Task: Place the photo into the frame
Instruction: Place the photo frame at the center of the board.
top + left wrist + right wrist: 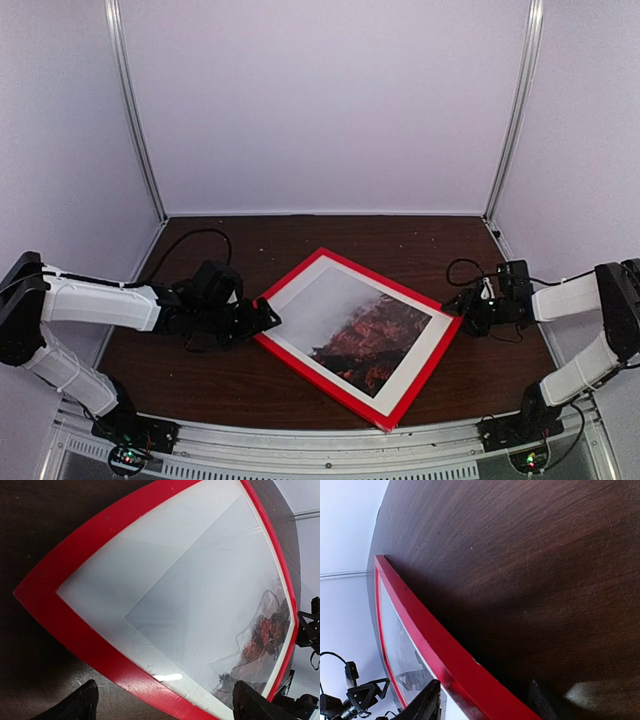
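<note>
Where the two arm bases are bolted along the near edge, the dark wooden counter (200, 375) begins, and the frame (320, 380) lies flat on it just beyond, turned so that one corner points toward the bases. Its red front faces up. Inside it, under a shiny pane that catches reflections, sits the photo (365, 335), its red-orange landscape toward the near right and its misty sky toward the far left, with a white mat (420, 365) around it.

At the frame's left corner is the left claw (268, 315), released: in its wrist view the two dark fingers (82, 702) stand wide apart, with the corner of the red rail reaching out ahead of the gap between them. At the right corner is the right claw (460, 305). Its fingers (427, 702) straddle the red rail, one over the pane side and one over the bare counter; whether they press on the rail or stand clear of it I cannot tell.

Beyond the frame's far corner the counter runs to the white back wall (320, 100).
</note>
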Robot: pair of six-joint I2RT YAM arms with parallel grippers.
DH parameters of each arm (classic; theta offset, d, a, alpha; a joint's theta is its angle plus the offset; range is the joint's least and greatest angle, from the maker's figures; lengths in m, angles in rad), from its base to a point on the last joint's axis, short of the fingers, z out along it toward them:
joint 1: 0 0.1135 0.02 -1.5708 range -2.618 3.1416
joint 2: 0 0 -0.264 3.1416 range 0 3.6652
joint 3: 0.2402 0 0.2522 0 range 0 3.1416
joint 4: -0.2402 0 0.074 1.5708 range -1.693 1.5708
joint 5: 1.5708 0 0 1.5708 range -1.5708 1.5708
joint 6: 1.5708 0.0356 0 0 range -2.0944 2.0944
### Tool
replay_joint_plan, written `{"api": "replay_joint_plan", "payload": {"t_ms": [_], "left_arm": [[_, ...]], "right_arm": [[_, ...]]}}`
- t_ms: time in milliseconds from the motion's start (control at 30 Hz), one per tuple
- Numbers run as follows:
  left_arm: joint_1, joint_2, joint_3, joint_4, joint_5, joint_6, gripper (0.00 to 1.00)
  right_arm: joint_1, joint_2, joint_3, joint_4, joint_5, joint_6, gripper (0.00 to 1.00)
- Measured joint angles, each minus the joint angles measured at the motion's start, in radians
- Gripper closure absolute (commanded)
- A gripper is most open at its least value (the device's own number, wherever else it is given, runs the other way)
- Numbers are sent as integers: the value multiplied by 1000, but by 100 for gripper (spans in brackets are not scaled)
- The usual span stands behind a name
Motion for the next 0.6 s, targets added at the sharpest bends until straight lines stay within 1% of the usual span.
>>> {"api": "replay_joint_plan", "payload": {"t_ms": [167,333,467,600], "left_arm": [[-6,-28,-5,-13,-22,0,6],[-13,-30,-14,-23,-34,-3,6],[-19,-20,-18,-22,-36,-14,6],[-21,6,-19,-18,-36,-24,6]], "right_arm": [[1,-10,48,-103,42,-48,28],[0,-54,99,-262,151,-108,18],[0,-92,126,-374,225,-150,14],[0,-70,197,-441,238,-200,12]]}}
